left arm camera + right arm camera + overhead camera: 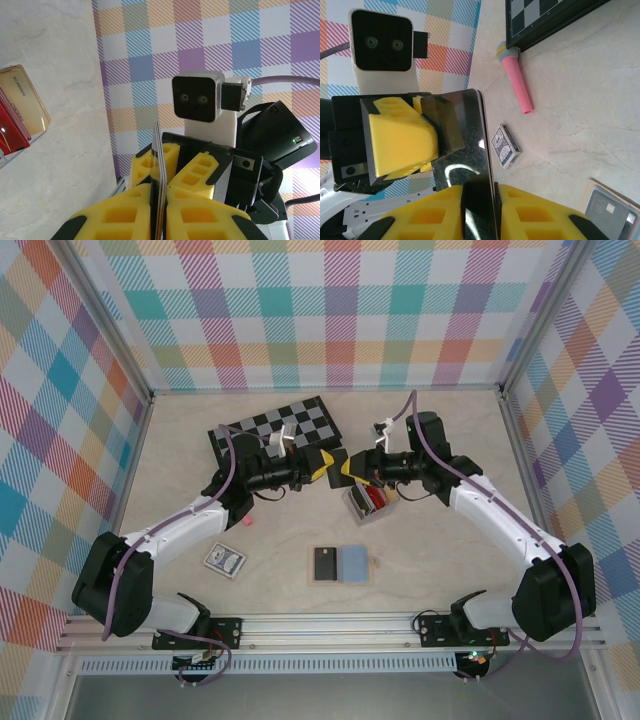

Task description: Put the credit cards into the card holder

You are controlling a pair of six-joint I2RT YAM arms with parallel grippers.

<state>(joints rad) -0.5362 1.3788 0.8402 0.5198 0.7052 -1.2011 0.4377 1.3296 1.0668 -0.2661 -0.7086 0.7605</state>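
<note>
Two end effectors meet tip to tip above the middle of the counter (430,575), with a stack of black cards (465,125) standing on edge between them. The left end effector (159,192) is clamped on that stack, its yellow pads pressed against both faces. The right end effector (480,195) has a pad close on either side of the same stack. Those pads are still part open and do not press it.

Just nearer the arm bases than this meeting point, on the right arm's side, the card holder (356,508) sits on the counter. A red card (12,132) and a gold card (22,95) stand upright in its slots. Closer still to the bases lies a tan wallet (371,565), carrying a dark card (325,562) and a blue card (354,562) side by side.

A playing-card pack (225,560) lies off to the left. A pink microphone (517,85) rests near the left arm, and a chessboard (290,425) lies beyond the end effectors.
</note>
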